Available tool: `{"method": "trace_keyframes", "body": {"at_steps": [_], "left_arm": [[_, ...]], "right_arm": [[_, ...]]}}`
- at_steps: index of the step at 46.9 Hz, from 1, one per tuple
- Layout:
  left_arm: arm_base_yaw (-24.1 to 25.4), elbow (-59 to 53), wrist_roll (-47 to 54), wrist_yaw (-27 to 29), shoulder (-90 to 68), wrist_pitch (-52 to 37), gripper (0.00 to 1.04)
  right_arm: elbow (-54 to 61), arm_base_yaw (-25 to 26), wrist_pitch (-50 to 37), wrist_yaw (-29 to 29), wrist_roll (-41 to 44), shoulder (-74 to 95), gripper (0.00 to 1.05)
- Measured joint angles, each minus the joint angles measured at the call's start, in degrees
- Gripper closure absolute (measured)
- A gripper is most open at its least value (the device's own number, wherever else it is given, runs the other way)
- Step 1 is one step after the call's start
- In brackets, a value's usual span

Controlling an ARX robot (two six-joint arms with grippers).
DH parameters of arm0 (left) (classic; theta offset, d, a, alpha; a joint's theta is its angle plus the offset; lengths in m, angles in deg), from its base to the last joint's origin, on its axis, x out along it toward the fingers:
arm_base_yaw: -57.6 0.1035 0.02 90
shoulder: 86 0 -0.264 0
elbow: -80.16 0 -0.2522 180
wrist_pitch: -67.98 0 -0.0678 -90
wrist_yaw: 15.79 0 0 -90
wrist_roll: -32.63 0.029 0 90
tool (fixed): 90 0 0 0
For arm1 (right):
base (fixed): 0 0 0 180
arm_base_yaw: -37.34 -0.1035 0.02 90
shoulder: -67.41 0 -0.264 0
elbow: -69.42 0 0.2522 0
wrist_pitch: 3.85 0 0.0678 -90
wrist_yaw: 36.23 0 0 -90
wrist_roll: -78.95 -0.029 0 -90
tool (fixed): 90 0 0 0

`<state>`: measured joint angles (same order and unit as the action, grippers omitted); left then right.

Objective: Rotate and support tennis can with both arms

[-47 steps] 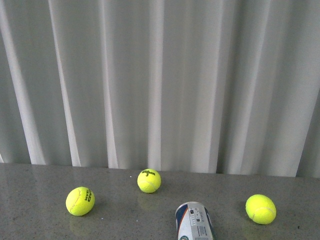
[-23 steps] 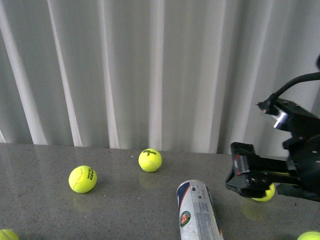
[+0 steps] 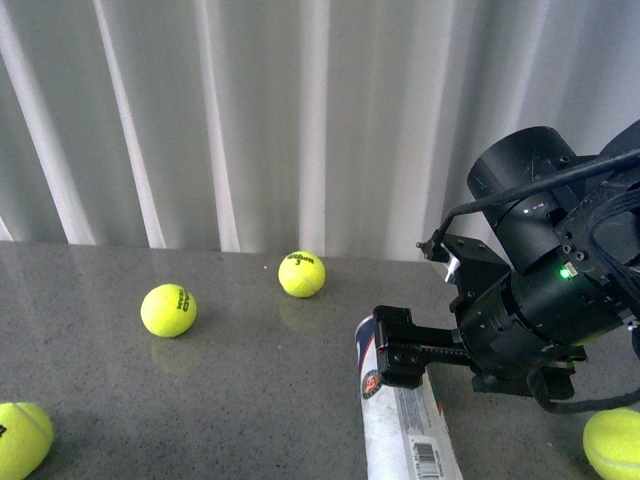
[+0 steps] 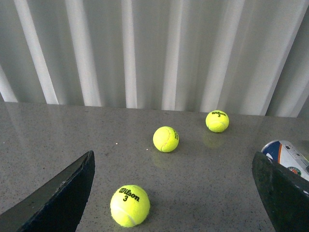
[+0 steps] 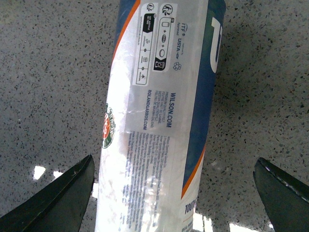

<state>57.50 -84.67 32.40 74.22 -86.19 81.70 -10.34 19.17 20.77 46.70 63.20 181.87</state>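
Note:
The tennis can (image 3: 400,425) lies on its side on the grey speckled table (image 3: 230,400), its closed end pointing toward the curtain. In the right wrist view its white label with blue and orange swoosh (image 5: 159,121) runs lengthwise between the fingers. My right gripper (image 3: 395,350) hangs over the can's far end; it is open (image 5: 174,203), its fingers (image 5: 63,198) straddling the can without touching it. A green light shows on the right arm (image 3: 567,270). My left gripper (image 4: 174,203) is open and empty above the table, with the can's end (image 4: 289,157) beside one finger (image 4: 282,193).
Tennis balls lie loose on the table: one at the back (image 3: 301,273), one left of it (image 3: 168,310), one at the near left edge (image 3: 20,437) and one at the near right (image 3: 613,445). A Wilson 3 ball (image 4: 130,206) lies on the table ahead of the left fingers. A white curtain (image 3: 300,120) closes the back.
The right arm has come in from the right and moved left until its gripper is over the can. The front view has tilted down, showing more of the can and more balls.

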Motion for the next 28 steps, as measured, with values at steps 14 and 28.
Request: {"method": "trace_keyframes", "body": {"at_steps": [14,28], "left_arm": [[0.0,0.0,0.0,0.0,0.0,0.0,0.07],[0.0,0.0,0.0,0.0,0.0,0.0,0.07]], "right_arm": [[-5.9,-0.7,0.2,-1.2,-0.1,8.4,0.07],[-11.5,-2.6,1.2,0.2,-0.5,15.3,0.13]]}}
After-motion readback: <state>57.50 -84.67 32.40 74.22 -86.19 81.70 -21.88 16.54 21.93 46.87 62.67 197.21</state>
